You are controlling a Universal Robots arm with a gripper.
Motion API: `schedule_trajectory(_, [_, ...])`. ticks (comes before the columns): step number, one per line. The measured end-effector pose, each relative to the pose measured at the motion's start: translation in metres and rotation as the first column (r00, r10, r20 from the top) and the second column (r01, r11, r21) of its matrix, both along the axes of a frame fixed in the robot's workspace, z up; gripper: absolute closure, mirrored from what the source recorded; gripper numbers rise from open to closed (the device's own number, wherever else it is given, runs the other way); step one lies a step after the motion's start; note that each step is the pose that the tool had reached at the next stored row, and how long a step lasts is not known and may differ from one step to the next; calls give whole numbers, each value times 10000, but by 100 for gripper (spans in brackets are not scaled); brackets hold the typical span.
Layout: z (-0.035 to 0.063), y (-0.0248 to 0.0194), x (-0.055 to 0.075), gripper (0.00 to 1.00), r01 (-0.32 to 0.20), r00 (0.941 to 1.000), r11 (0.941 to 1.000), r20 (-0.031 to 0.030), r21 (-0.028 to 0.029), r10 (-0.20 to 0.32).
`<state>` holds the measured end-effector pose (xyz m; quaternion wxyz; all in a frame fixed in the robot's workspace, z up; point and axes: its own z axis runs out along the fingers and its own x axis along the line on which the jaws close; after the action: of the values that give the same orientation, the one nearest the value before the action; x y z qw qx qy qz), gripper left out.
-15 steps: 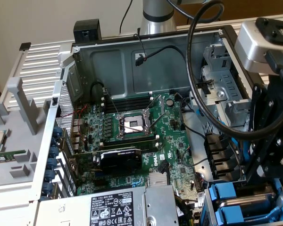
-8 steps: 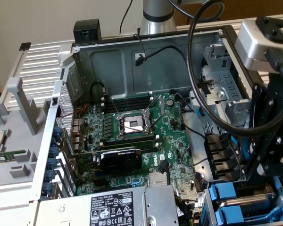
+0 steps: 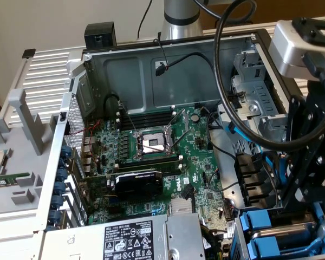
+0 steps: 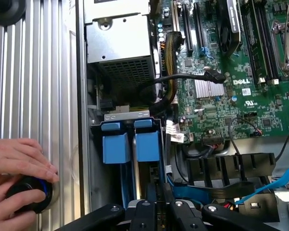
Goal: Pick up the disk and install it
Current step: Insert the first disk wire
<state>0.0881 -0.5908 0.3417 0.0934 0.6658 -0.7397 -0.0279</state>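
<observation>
The pincer (image 4: 159, 195) hangs over blue trays (image 4: 147, 144) beside the DELL-marked board (image 4: 216, 103); its state I cannot tell.

The disk (image 4: 147, 144) sits slotted in the drive bay (image 4: 127, 114) at the near right of the scene. Its bright blue plastic frame end faces out. It lies just beside another blue tray (image 4: 116, 147), on the side nearer the motherboard (image 4: 231, 101).
</observation>
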Motion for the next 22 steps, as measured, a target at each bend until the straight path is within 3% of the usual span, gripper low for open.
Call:
schedule_trajectory(6, [0, 1, 9, 83, -1, 10000, 10000, -45, -3, 1])
schedule_trajectory(22, [-21, 2, 11, 83, -1, 10000, 10000, -60, -1, 1])
